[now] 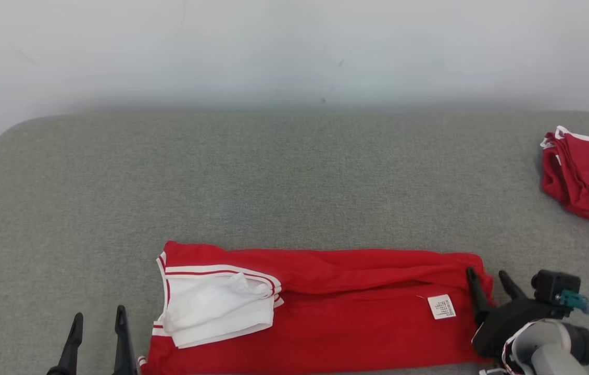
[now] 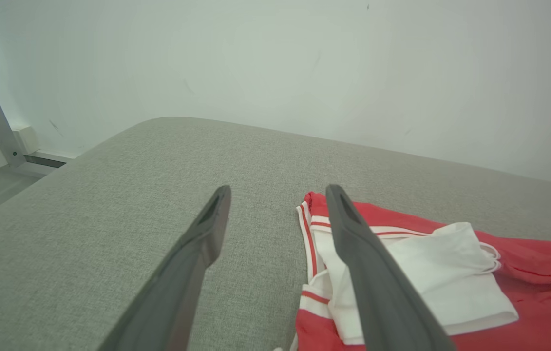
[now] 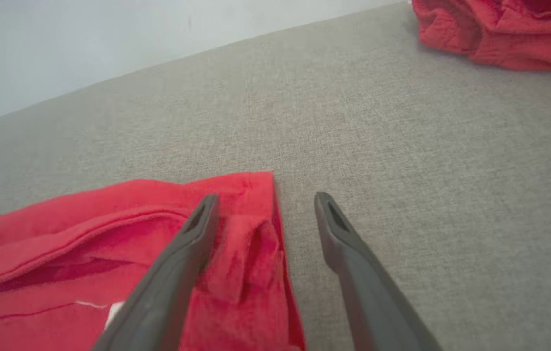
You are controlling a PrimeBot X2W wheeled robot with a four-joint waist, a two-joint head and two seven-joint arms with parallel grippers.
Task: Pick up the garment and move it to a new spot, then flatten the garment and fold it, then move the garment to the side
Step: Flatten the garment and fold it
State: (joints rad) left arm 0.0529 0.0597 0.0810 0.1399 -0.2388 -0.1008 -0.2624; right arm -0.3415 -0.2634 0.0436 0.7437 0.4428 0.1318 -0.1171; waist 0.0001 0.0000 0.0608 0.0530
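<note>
The garment (image 1: pixel 336 307) is red with white parts and red-white stripes. It lies spread in a long band near the front edge of the grey table (image 1: pixel 273 182), a white label on its right part. My left gripper (image 1: pixel 97 319) stands open just left of the garment's striped end, nothing between its fingers. In the left wrist view the garment (image 2: pixel 538 292) lies to the right of the left gripper (image 2: pixel 277 192). My right gripper (image 1: pixel 488 275) is open over the garment's right edge (image 3: pixel 251 234); in the right wrist view the right gripper (image 3: pixel 264 199) straddles that edge, holding nothing.
A second red garment (image 1: pixel 586 177) lies bunched at the table's far right edge, also seen in the right wrist view as a red heap (image 3: pixel 499 29). A pale wall (image 1: pixel 294 52) stands behind the table. Bare grey surface stretches behind the spread garment.
</note>
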